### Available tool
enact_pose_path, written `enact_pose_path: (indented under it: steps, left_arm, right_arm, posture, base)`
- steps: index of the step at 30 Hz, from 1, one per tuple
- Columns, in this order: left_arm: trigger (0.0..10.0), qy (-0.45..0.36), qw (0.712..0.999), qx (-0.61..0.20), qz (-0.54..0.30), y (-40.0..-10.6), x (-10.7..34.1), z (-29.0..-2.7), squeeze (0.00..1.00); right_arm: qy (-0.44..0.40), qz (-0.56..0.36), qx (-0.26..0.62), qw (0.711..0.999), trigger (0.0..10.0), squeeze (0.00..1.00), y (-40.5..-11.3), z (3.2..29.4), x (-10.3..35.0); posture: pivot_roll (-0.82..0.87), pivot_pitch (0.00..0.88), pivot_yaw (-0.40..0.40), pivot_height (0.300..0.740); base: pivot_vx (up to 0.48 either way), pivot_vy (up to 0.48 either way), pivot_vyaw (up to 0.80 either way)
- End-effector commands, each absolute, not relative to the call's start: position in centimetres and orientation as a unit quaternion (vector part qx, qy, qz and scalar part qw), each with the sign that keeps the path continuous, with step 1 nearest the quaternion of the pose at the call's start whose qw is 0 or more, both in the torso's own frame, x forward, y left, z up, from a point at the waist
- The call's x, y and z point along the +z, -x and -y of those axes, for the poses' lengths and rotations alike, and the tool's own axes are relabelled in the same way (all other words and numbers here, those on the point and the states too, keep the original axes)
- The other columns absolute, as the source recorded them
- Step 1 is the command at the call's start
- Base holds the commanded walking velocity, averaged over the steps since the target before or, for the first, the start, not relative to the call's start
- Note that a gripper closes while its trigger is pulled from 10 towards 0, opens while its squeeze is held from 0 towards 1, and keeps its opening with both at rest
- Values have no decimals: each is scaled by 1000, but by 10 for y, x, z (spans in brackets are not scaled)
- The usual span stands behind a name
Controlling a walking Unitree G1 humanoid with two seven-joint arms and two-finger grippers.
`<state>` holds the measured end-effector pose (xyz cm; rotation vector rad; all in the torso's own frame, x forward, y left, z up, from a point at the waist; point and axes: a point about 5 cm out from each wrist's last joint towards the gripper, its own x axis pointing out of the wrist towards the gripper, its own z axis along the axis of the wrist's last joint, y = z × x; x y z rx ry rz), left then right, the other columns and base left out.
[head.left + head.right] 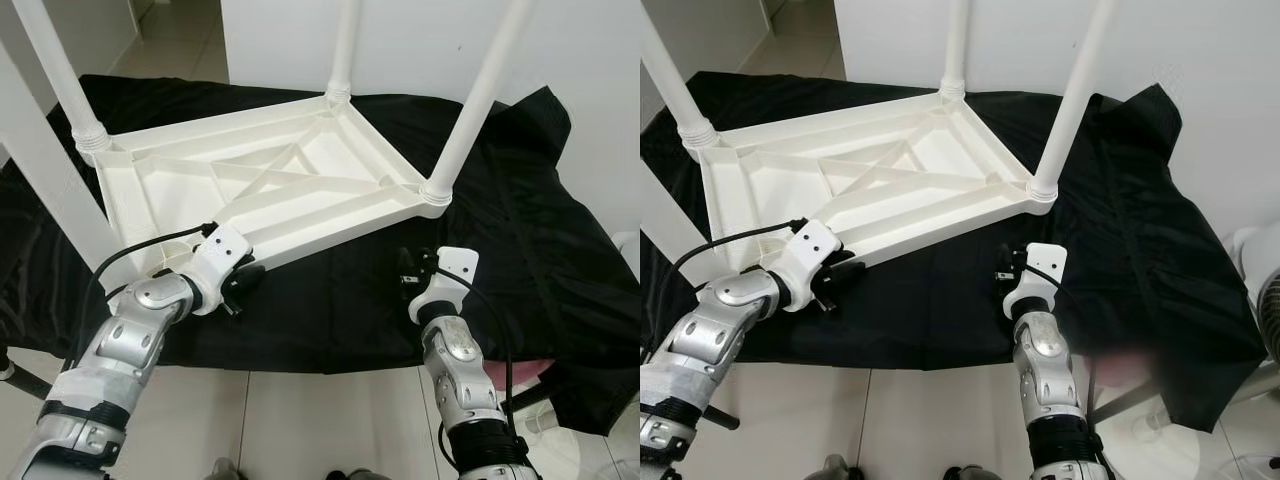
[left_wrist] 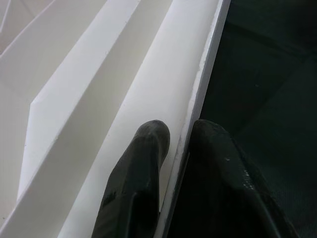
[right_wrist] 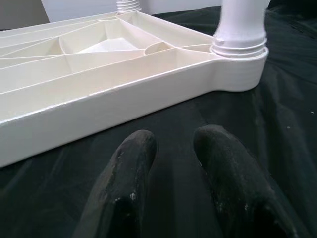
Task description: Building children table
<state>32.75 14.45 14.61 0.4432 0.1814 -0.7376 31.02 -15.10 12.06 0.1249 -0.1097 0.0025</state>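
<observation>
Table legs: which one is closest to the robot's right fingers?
The table leg at the near right corner of the upside-down white table. It stands just beyond the right gripper; the other legs rise from the far corner and the left side.

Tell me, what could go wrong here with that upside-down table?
The left gripper pinches only the thin rim of the white tabletop, so it might slip off. The tabletop lies on loose black cloth, which could slide. The tall upright legs could make it tip if lifted unevenly.
</observation>
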Motion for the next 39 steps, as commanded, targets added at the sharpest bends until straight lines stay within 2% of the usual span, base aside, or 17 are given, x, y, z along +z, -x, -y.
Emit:
enact_pose_path:
  steps: [1, 2, 3, 4, 11, 12, 18, 20, 24, 32, 37, 39]
  left_arm:
    - [0, -224, 903, -358, -79, -329, 142, -132, 0]
    - [0, -224, 903, -358, -79, -329, 142, -132, 0]
    - [6314, -228, 901, -361, -76, -331, 142, -126, 0]
    - [10000, -236, 898, -366, -69, -332, 143, -118, 0]
    - [10000, -235, 895, -376, -45, -334, 147, -104, 0]
    - [10000, -178, 907, -379, -36, -332, 151, -103, 1000]
    - [10000, -150, 913, -380, -4, -328, 159, -103, 1000]
    - [10000, -140, 915, -375, 43, -322, 169, -104, 0]
    - [10000, -120, 915, -380, 68, -313, 173, -108, 0]
    - [10000, -92, 893, -433, 77, -281, 172, -121, 0]
    - [10000, -76, 872, -480, 59, -256, 174, -138, 0]
    - [10000, -78, 865, -495, 35, -243, 175, -155, 0]
  right_arm:
    - [-62, 53, -4, 997, 10000, 0, -310, 153, 119]
    - [-62, 53, -4, 997, 10000, 0, -310, 153, 119]
    - [-62, 54, -5, 997, 10000, 0, -309, 153, 119]
    - [-61, 54, -6, 997, 10000, 0, -309, 154, 119]
    - [-61, 53, -10, 997, 10000, 0, -307, 156, 118]
    - [-61, 53, -13, 997, 10000, 0, -307, 156, 118]
    - [-62, 53, -13, 997, 10000, 0, -307, 156, 117]
    - [-62, 52, -11, 997, 10000, 0, -307, 154, 117]
    - [-63, 52, -8, 997, 10000, 0, -308, 152, 117]
    - [-64, 50, -4, 997, 10000, 0, -309, 150, 116]
    - [-66, 50, 2, 997, 10000, 0, -312, 147, 117]
    - [-66, 50, 8, 996, 10000, 0, -315, 144, 118]
  posture:
    - [10, 102, -63, 740]
    - [10, 102, -63, 740]
    - [4, 103, -61, 740]
    - [-2, 103, -59, 740]
    - [-7, 104, -55, 740]
    - [-5, 104, -55, 740]
    - [6, 106, -57, 740]
    - [9, 107, -59, 740]
    - [17, 110, -63, 740]
    - [36, 110, -72, 740]
    - [49, 108, -80, 740]
    - [63, 106, -86, 740]
  base:
    - [0, 0, 0]
    - [0, 0, 0]
    - [0, 0, 0]
    - [0, 0, 0]
    - [0, 0, 0]
    - [0, 0, 0]
    - [0, 0, 0]
    - [0, 0, 0]
    - [0, 0, 0]
    - [0, 0, 0]
    - [0, 0, 0]
    - [0, 0, 0]
